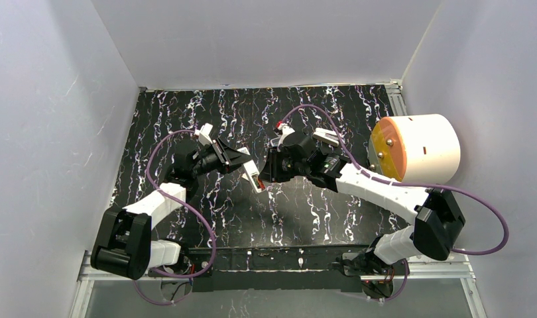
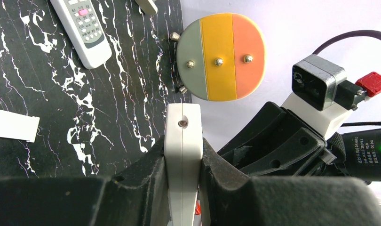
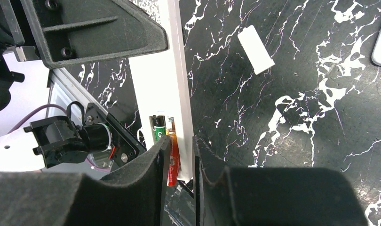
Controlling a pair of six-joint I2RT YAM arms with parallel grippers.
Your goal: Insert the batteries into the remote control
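My left gripper (image 1: 242, 162) is shut on a white remote control (image 1: 252, 175) and holds it above the table; in the left wrist view the remote (image 2: 183, 136) stands edge-on between my fingers, gripper (image 2: 183, 155). In the right wrist view the remote (image 3: 155, 80) shows its open battery bay with a green battery (image 3: 159, 130) seated in it. My right gripper (image 3: 182, 143) is part open at the bay's end by a red battery (image 3: 172, 160), which lies tilted with its upper end at the spring and its lower end past the remote's end. My right gripper (image 1: 267, 175) meets the remote's end.
A second remote (image 2: 83, 28) lies face up on the marbled table (image 2: 61, 84). A white battery cover (image 3: 256, 49) lies loose on the table, also in the left wrist view (image 2: 12, 125). A white drum with a coloured disc face (image 1: 418, 147) stands at the right edge.
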